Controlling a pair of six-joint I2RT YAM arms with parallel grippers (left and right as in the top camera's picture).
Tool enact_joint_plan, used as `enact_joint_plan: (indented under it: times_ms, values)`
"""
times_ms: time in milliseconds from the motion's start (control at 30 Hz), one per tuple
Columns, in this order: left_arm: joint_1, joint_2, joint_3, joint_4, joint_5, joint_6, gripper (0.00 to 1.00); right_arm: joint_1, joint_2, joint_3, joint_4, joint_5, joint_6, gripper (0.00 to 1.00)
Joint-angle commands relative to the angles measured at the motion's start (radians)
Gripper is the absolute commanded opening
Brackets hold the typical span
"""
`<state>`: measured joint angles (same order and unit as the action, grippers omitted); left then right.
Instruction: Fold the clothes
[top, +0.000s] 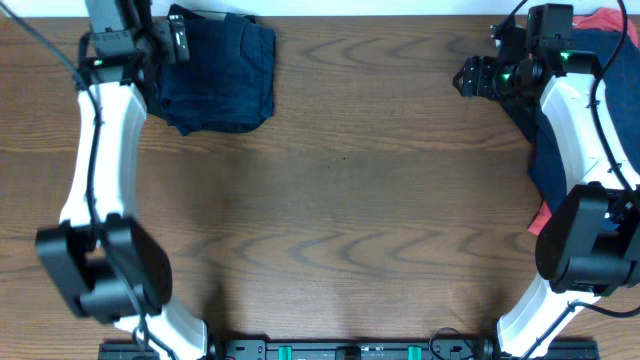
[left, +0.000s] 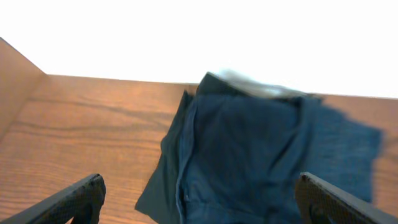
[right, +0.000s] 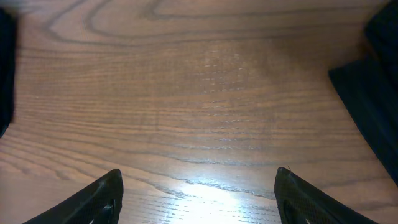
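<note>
Overhead, my left gripper (top: 180, 38) hangs wide open and my right gripper (top: 464, 78) partly open, and I might snag the folded shorts (top: 228, 72).

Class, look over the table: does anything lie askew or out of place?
The folded navy shorts at the far left lie slightly crooked, layers misaligned. The unfolded heap at the right edge is rumpled.

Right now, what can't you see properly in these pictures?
- Clothes pile, overhead: the right arm covers it, and the edge cuts it off.
- Folded navy shorts, left wrist: bottom cut off, far edge blurred.
- Dark cloth, right wrist: only scraps at the edges; which garment is unclear.
</note>
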<state>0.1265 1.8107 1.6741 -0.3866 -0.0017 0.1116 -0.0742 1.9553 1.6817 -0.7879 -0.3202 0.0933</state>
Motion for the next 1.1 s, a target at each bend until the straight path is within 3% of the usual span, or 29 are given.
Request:
enact_joint_plan:
  times_ms: [0, 100, 200, 300, 667, 1067]
  values:
    - [-0.023, -0.025, 0.006, -0.044, 0.044, -0.046, 0.98, 0.006, -0.013, 0.011, -0.006, -0.053, -0.056, 0.76]
    - [-0.043, -0.039, 0.006, -0.043, 0.104, -0.046, 0.98, 0.009, -0.035, 0.011, -0.022, -0.08, -0.116, 0.76]
    - [-0.069, -0.04, 0.006, -0.036, 0.15, -0.046, 0.98, 0.022, -0.074, 0.011, -0.048, -0.027, -0.171, 0.93]
    - [-0.096, -0.042, 0.006, -0.074, 0.172, -0.046, 0.98, 0.036, -0.118, 0.011, -0.061, 0.05, -0.171, 0.98]
    - [-0.161, -0.042, 0.005, -0.152, 0.177, -0.046, 0.98, 0.08, -0.315, 0.011, -0.066, 0.216, -0.214, 0.99]
    - [-0.161, -0.042, 0.005, -0.155, 0.177, -0.046, 0.98, 0.079, -0.329, 0.011, -0.155, 0.269, -0.215, 0.99]
